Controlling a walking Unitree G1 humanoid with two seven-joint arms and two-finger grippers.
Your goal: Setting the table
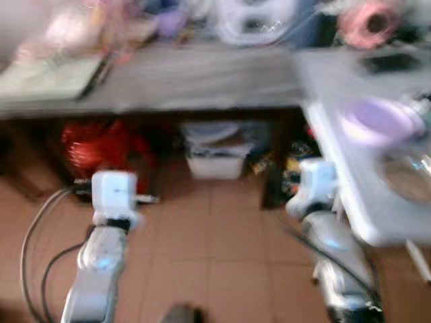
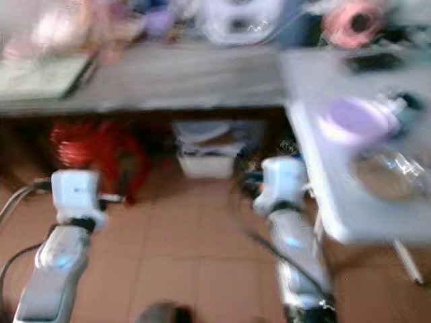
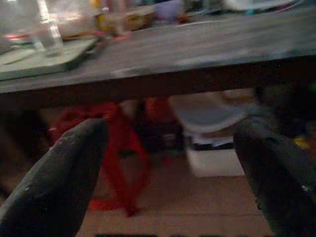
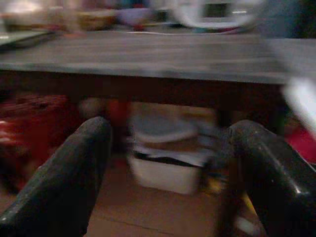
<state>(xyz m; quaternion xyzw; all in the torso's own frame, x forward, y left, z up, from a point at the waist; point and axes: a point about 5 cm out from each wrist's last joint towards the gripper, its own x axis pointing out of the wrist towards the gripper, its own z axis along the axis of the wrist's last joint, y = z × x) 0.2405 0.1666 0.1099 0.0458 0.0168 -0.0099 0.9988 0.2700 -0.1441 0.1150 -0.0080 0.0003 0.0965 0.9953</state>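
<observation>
The head views are blurred. A grey table (image 1: 202, 77) runs across the back, and a white table (image 1: 350, 182) stands at the right with a purple bowl (image 1: 377, 121) and a shiny dish (image 1: 407, 171) on it. A green mat (image 1: 47, 77) lies on the grey table's left end. Both silver arms are held low over the tiled floor, in front of the grey table. My left gripper (image 3: 170, 173) is open and holds nothing. My right gripper (image 4: 173, 173) is open too, with nothing between its fingers.
Under the grey table sit a red stool (image 1: 101, 145) and a white bin (image 1: 215, 151). Clutter lines the table's back edge, with a white appliance (image 1: 256, 20) and a pink roll (image 1: 369, 23). A dark object (image 1: 390, 64) lies on the white table.
</observation>
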